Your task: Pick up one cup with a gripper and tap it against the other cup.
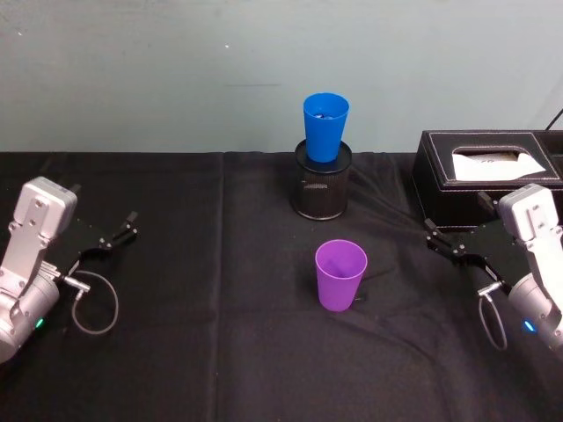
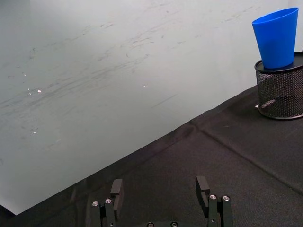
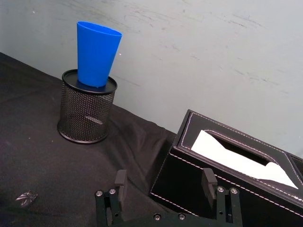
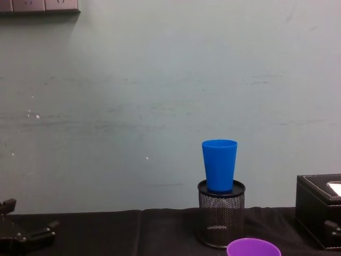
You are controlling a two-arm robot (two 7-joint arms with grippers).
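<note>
Standing upright near the middle of the table (image 1: 202,308), the purple cup (image 1: 340,274) is well in front of the blue cup (image 1: 325,127), which sits on top of a black mesh pen holder (image 1: 321,189). The left gripper (image 1: 119,230) waits at the table's left side, fingers spread and empty. The right gripper (image 1: 442,239), likewise spread and empty, is just beside a black tissue box (image 1: 457,176).
</note>
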